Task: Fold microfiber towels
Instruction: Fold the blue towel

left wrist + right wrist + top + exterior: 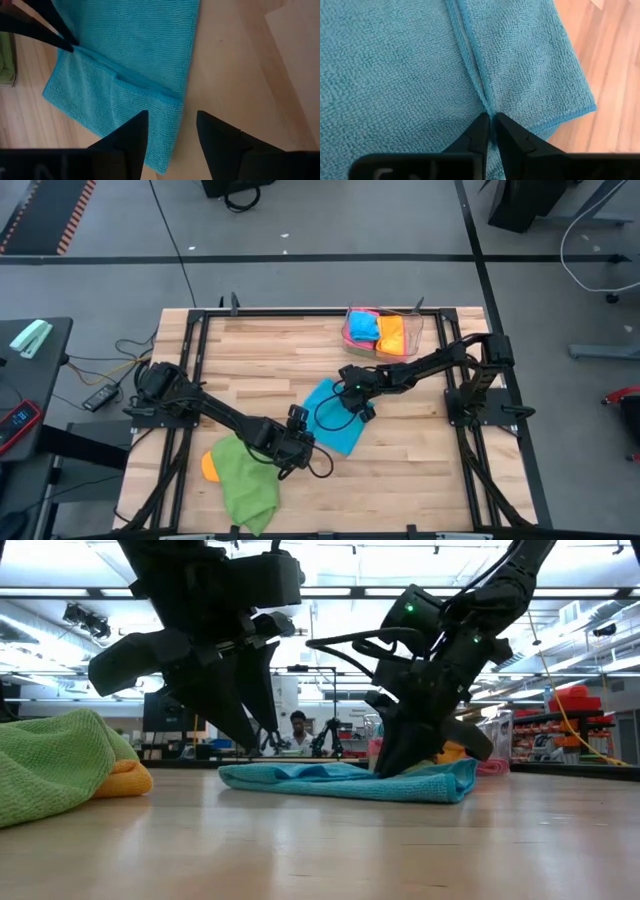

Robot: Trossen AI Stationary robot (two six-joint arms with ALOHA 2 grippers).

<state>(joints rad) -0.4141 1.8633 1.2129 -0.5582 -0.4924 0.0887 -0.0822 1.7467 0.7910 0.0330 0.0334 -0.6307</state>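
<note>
Sky-blue towel on the table, pinched by our right gripper.

We see the sky-blue square microfiber towel (pixel 333 417) lying partly folded near the middle of the pale wooden slatted table (pixel 420 470), one layer doubled over another. Our right gripper (pixel 491 120) has its fingers closed together on a raised seam of that towel, pressing down at its far edge. Our left gripper (pixel 172 127) hovers over the towel's near corner, fingers apart, one over the cloth and one over bare wood, holding nothing. Towards the table's front left lies a crumpled green microfiber towel (pixel 245 480) resting on an orange one (pixel 209 465). At the far edge, the clear plastic tray (pixel 412 330) holds more folded towels in pink, blue and orange.
</note>
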